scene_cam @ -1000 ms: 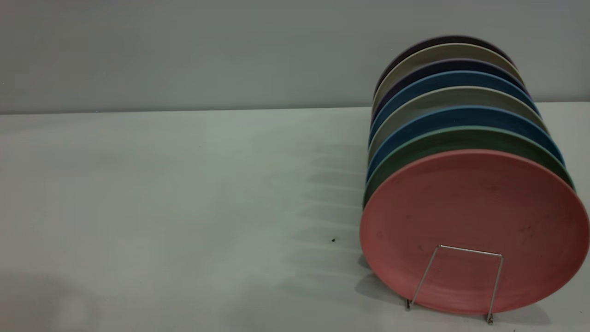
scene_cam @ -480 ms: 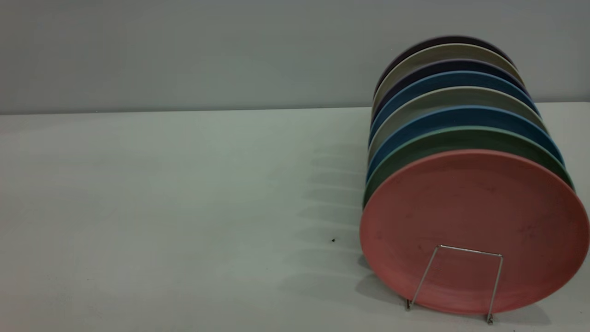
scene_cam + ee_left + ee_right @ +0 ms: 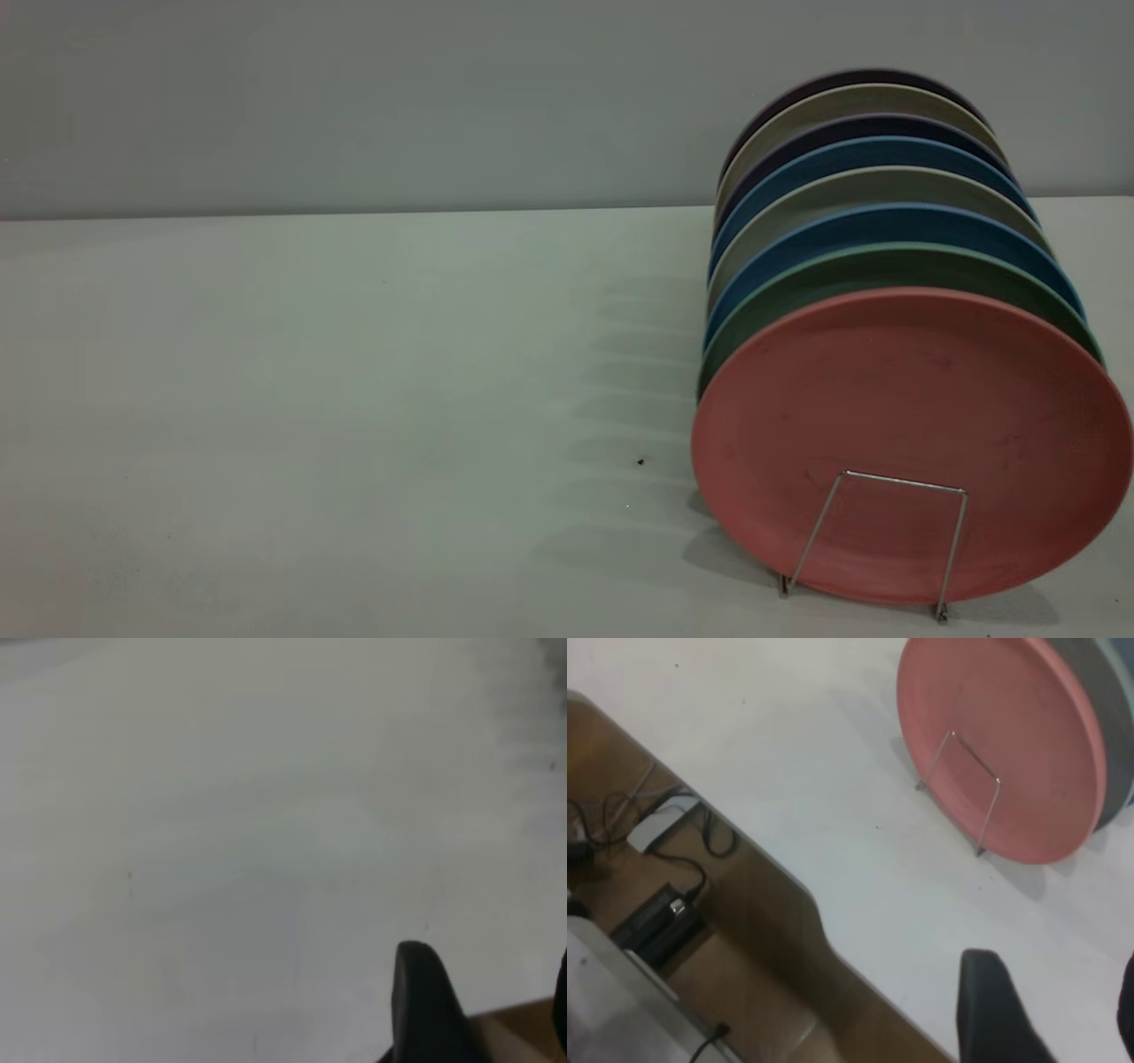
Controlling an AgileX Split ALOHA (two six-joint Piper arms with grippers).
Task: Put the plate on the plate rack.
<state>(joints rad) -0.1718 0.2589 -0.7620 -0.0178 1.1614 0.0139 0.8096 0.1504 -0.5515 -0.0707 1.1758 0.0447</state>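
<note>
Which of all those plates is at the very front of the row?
The salmon-pink plate. It stands on edge behind the plate rack's front wire loop, its whole face showing; the green plate and blue plates behind show only rims.

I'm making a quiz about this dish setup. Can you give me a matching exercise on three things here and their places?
Things:
1. salmon-pink plate
2. mint-green plate
3. wire loop of the plate rack

Places:
A. directly behind the front plate
B. upright against the front plate's face
C. at the front of the row, nearest the camera

Pairs: 1-C, 2-A, 3-B
</note>
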